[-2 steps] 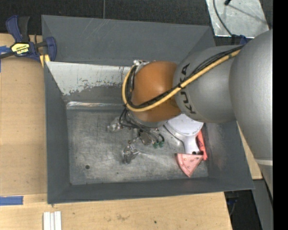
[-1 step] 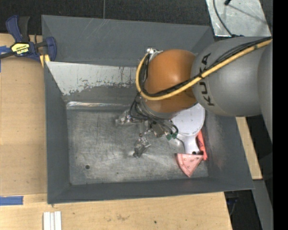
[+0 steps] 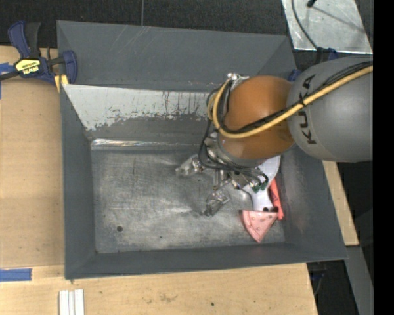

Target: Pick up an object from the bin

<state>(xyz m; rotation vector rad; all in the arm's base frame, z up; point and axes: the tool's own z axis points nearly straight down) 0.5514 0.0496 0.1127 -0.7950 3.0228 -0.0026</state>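
My gripper [image 3: 199, 189] hangs low over the right middle of the bin floor. Its two metal fingers stand spread apart, one fingertip [image 3: 186, 169] toward the back and the other [image 3: 212, 207] toward the front, so it is open with only bare floor between them. A pink triangular piece [image 3: 257, 224] lies to the right of the front fingertip, near the bin's front right corner. A red strip-like thing [image 3: 276, 200] lies along the right wall beside it. A white flat thing [image 3: 270, 170] is partly hidden under the gripper's body.
The arm with its orange cover and yellow cable comes in from the right and hides the back right part of the bin. The sloped walls are close on the right and front. The floor to the left is scuffed bare metal.
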